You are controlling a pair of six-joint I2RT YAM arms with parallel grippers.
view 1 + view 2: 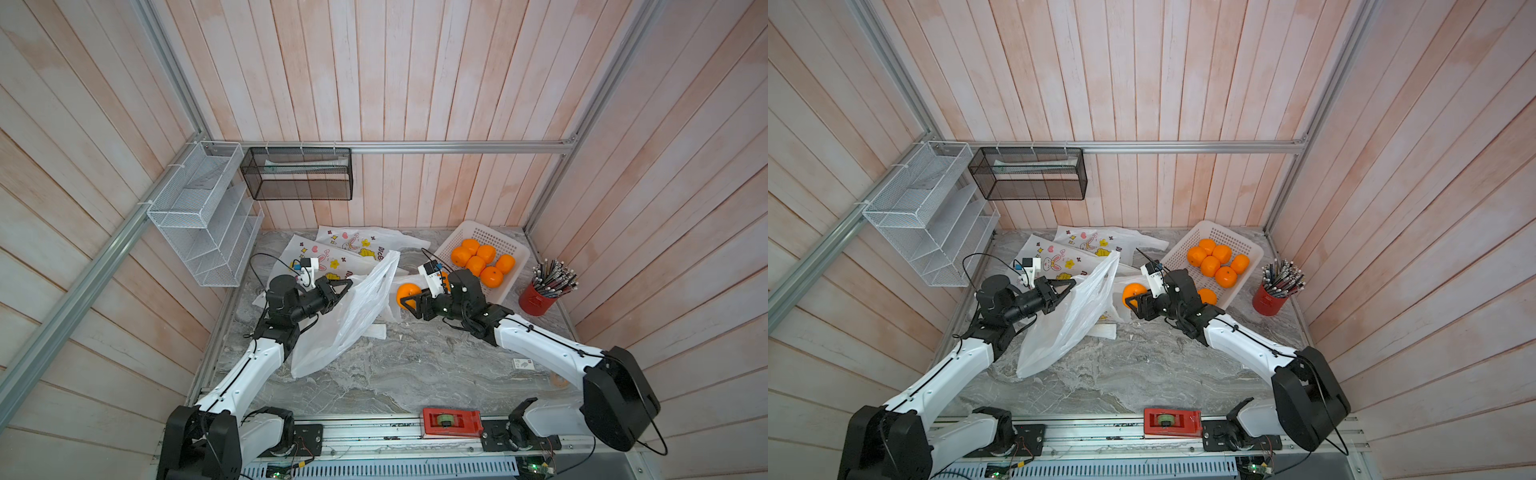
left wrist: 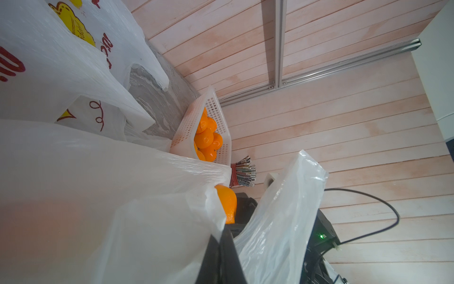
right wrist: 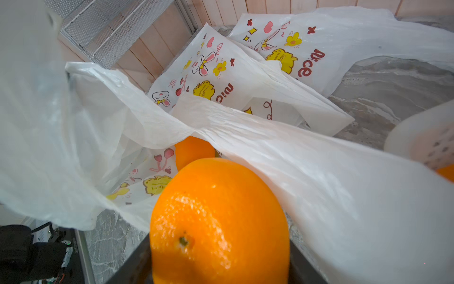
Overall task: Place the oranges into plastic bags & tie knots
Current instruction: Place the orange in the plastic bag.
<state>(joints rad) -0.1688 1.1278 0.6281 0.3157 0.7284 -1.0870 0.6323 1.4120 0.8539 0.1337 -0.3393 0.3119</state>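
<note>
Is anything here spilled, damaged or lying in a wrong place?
Nothing is spilled or damaged. Only the white basket sits turned at a slant to the edges of the table, and the spare printed bags lie overlapped at the back, not in a neat pile.

One bright orange point(image 1: 405, 291) is held off the tabletop point(image 1: 415, 365) between the jaws of the right gripper point(image 1: 415, 302), just beside the mouth of a thin white translucent bag point(image 1: 349, 316). That bag is pinched at its upper edge by the closed left gripper point(image 1: 349, 284) and hangs slack to the tabletop, and a second orange point(image 3: 194, 150) is seen inside its mouth in the right wrist view. Six more oranges point(image 1: 478, 259) are clustered in the white perforated basket point(image 1: 494, 232), a seventh point(image 1: 1207, 296) is half hidden at its near edge, and two bunny-printed bags point(image 1: 332, 253) are laid flat and overlapping at the back, handles loose.
</note>
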